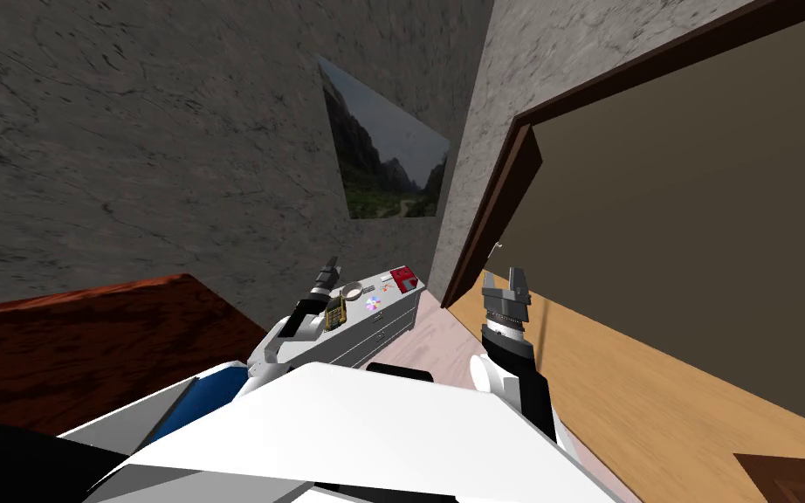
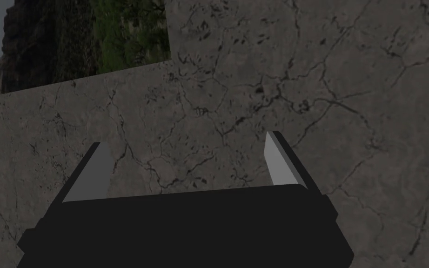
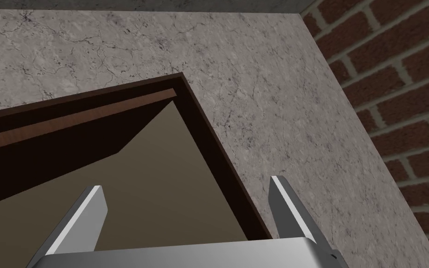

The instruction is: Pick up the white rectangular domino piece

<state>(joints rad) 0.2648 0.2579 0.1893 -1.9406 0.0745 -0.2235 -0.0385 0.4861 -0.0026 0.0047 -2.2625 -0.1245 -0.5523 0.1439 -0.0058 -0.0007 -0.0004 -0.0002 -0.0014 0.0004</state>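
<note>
Grey dresser top (image 1: 366, 336) holds little things (image 1: 371, 304) beside the left gripper's (image 2: 184, 139) spread fingers (image 2: 92, 172); the right gripper (image 3: 185, 183) is spread too.

Dim, flat light on the grey wall (image 2: 302, 93) (brighter at the door frame (image 3: 216, 158)), wide-lens splay.

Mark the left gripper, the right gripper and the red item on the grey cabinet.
left gripper (image 2: 184, 138): left wrist view, midway between its fingertips.
right gripper (image 1: 503, 278): head view, midway between its fingertips.
red item (image 1: 405, 279): head view, middle of its top face.
</note>
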